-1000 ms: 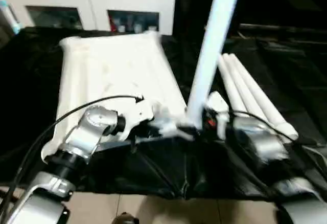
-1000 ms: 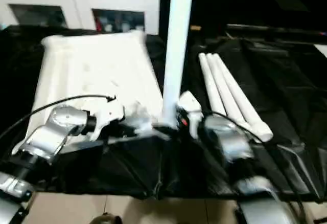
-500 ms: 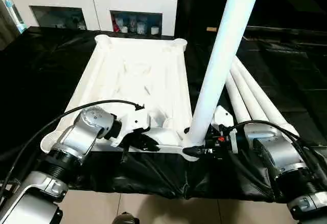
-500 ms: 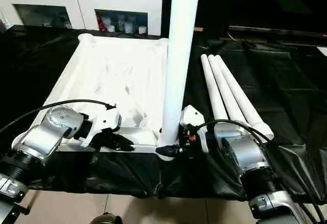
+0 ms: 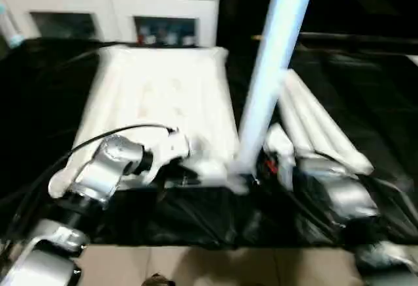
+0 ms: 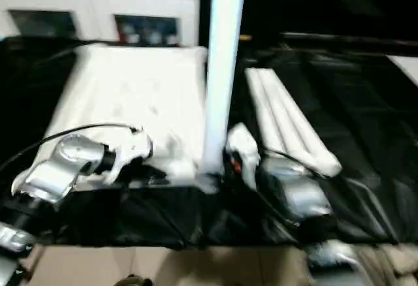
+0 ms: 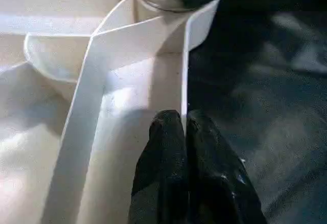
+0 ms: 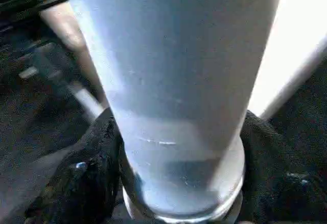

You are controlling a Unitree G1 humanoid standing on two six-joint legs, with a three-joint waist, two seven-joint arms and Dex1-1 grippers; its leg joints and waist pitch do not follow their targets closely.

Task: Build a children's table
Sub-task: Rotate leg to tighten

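The children's table top [image 5: 163, 96] lies upside down on black cloth, ribbed side up. One white leg [image 5: 271, 70] stands upright in its near right corner socket. My right gripper [image 5: 258, 168] is at the base of that leg. In the right wrist view its fingers [image 8: 92, 162] press against both sides of the tube [image 8: 173, 81], so it is shut on it. My left gripper [image 5: 189, 178] rests at the top's near edge. Its fingers [image 7: 168, 147] are pressed together, and the thin rim wall [image 7: 185, 70] runs into the seam between them.
Three spare white legs [image 5: 320, 129] lie side by side on the black cloth [image 5: 366, 70], just right of the upright leg. A white cabinet with glass doors [image 5: 111, 5] stands behind the table top. Tiled floor [image 5: 196, 266] shows below the cloth's near edge.
The whole picture has shifted, so the camera moved. The leg stays upright in its socket, with both grippers at the same places.
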